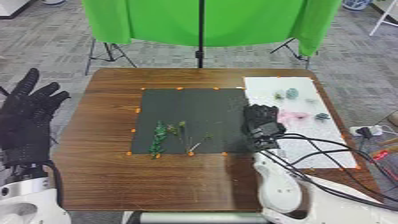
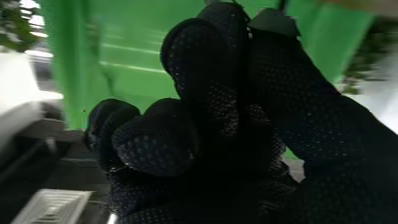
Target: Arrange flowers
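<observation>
Your black-gloved right hand [image 1: 260,118]: grip is closed; a rightward drift could crush the soft pink flower [image 1: 293,116] beside it

1. Tabletop [image 1: 102,175]: was brown, wood-grained.
2. Mat [image 1: 191,107]: was dark grey.
3. Mat edge markers [image 1: 179,88]: were orange.
4. Sheet [image 1: 262,90], tabletop's right edge: was white.
5. Leafy stem [image 1: 158,136]: was green.
6. Bloom [image 1: 291,115]: was pink.
7. Backdrop [image 1: 151,20]: was green.
8. Left hand [image 1: 27,122], right hand [image 1: 260,117]: were black; the latter's glove was pale-speckled.

A green cloth [image 1: 258,22] hangs beyond the table [image 1: 107,180].
</observation>
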